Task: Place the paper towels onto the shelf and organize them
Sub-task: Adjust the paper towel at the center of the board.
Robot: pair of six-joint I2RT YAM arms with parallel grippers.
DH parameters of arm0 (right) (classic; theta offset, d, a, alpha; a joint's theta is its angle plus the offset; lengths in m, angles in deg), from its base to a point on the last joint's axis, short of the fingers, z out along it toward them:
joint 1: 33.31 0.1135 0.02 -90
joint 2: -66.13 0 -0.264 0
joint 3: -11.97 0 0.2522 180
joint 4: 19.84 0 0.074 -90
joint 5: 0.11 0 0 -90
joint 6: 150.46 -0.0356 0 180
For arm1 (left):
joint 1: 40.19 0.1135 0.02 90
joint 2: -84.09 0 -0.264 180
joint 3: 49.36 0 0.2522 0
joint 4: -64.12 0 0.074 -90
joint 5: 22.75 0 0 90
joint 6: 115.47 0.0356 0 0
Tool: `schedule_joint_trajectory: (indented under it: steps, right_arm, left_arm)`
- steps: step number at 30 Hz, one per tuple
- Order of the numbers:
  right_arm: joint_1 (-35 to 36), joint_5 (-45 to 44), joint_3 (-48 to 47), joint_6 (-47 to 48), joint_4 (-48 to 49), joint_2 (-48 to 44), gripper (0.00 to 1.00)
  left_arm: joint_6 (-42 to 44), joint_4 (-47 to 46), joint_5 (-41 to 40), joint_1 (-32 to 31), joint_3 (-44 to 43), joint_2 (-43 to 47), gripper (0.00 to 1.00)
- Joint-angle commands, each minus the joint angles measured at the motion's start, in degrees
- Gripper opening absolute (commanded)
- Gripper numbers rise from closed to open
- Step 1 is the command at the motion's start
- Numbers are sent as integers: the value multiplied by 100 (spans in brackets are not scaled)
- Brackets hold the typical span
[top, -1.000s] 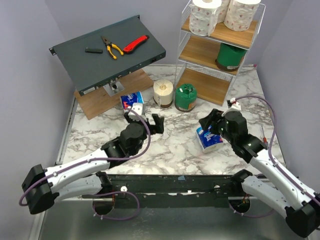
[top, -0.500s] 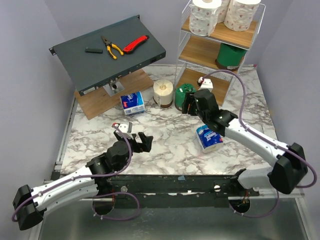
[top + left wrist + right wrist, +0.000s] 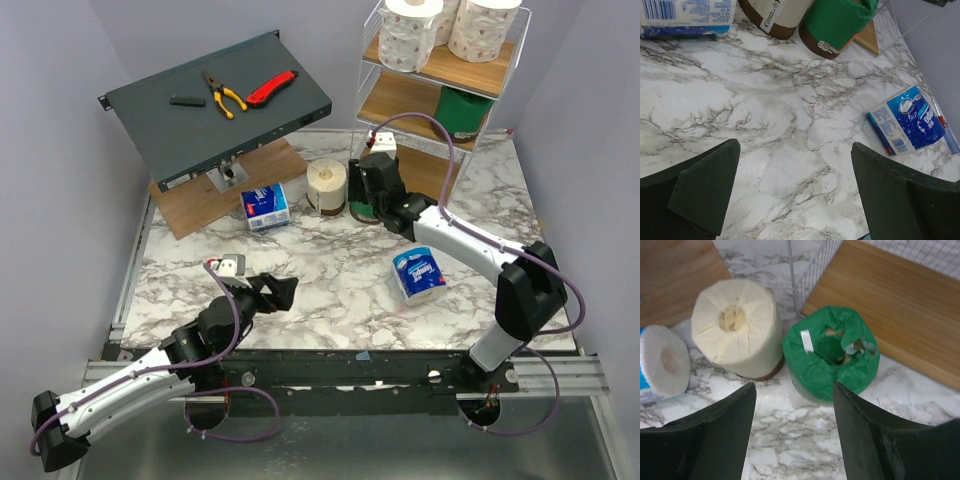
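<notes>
Paper towels are split between the shelf [image 3: 440,95] and the counter [image 3: 330,270]. On the shelf's top tier stand white rolls with pink print [image 3: 410,32], and on the middle tier sits a green-wrapped roll [image 3: 462,106]. The bottom board holds nothing that can be seen.

On the counter, just in front of the shelf's lower left corner, a second green-wrapped roll [image 3: 830,360] stands upright beside a plain cream roll [image 3: 735,327]. The two are close together, and the cream one is farther from the shelf. A blue-and-white pack [image 3: 266,205] lies left of the cream roll, by the flat wooden board [image 3: 200,200]. Another blue-and-white pack [image 3: 418,275] lies well apart from the rest, in the open part of the counter toward the right.

The right gripper [image 3: 792,390] hangs over the green roll on the counter. Its fingers are partly spread with the roll beyond their tips in the wrist view, and they grip nothing. Whether they touch the wrapper cannot be told.

The left gripper [image 3: 275,291] hovers low over the counter near its own base. Its fingers [image 3: 700,195] are spread wide and empty.

A slanted dark grey box [image 3: 215,115] at the back left carries pliers [image 3: 224,95] and a red knife [image 3: 272,88].
</notes>
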Motion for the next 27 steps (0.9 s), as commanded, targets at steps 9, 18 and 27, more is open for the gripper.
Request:
schedule_joint_trajectory:
  steps: [9,18,27]
  right_arm:
    - [-127,-192,-904,490,186,1089,59]
    - [-288,-76,-1010,446,47,1475,59]
    - [-344,144,-1123,431,48,1714,59]
  left_arm:
    - [-183,279,37,-10,-142,-404,97]
    - [-29,133,3,-12,-125,-476,97]
    - [70,21,-40,-15,-108,-559,97]
